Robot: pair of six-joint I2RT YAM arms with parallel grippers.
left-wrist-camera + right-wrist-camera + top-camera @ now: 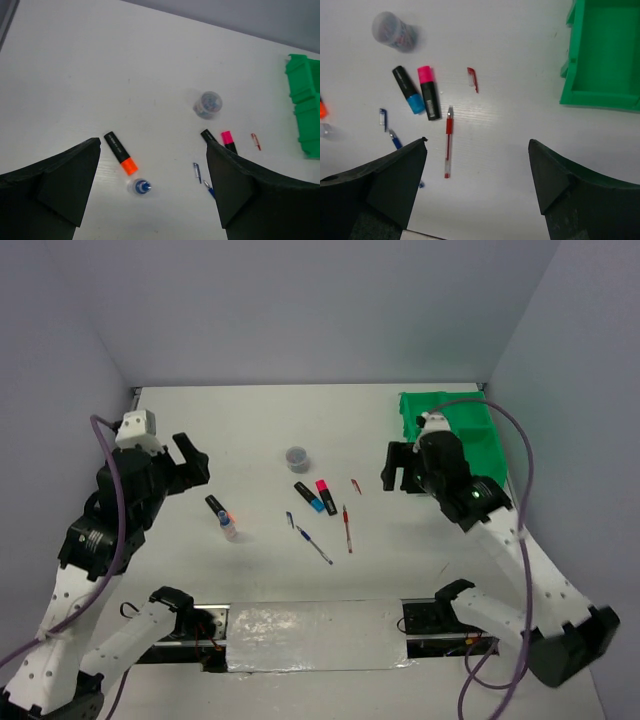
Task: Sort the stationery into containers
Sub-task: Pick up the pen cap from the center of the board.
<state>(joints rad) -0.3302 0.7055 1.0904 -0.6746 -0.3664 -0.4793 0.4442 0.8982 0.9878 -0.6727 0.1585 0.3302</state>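
Near edge: a silvery strip [310,635] is seen on the white table [230,420] between the arm bases, in the top view only.
Pens: the blue pen [314,546] is laid diagonally, far-left to near-right. The red pen [347,529] is laid almost straight near-to-far, tip pointed far.
Bottle: the bottle [229,530] is set just beside the marker's orange end, on its near side. Its blue top is shown by the left wrist view and the top view.
Marker: the black marker [216,508] is laid with the black end far-left and the orange end near-right.
Caps: a blue cap [290,520] is seen by the blue pen's far end, and a red cap [355,485] to the right of the highlighters.
Highlighters: the blue highlighter [308,496] is pointed with its blue end near-right. The pink highlighter [325,496] lies just beside it, pink end pointed far.
End effectors: the left end effector [188,462] and the right end effector [398,468] are held above the table, jaws spread wide, nothing gripped.
Pot: the grey pot [296,455] is placed farthest of the loose items.
Tray: the green tray [470,445] is set at the far right, partly hidden by the right arm. One compartment's floor is shown by the right wrist view.
Room: pale grey-blue walls [300,310] are seen on three sides.
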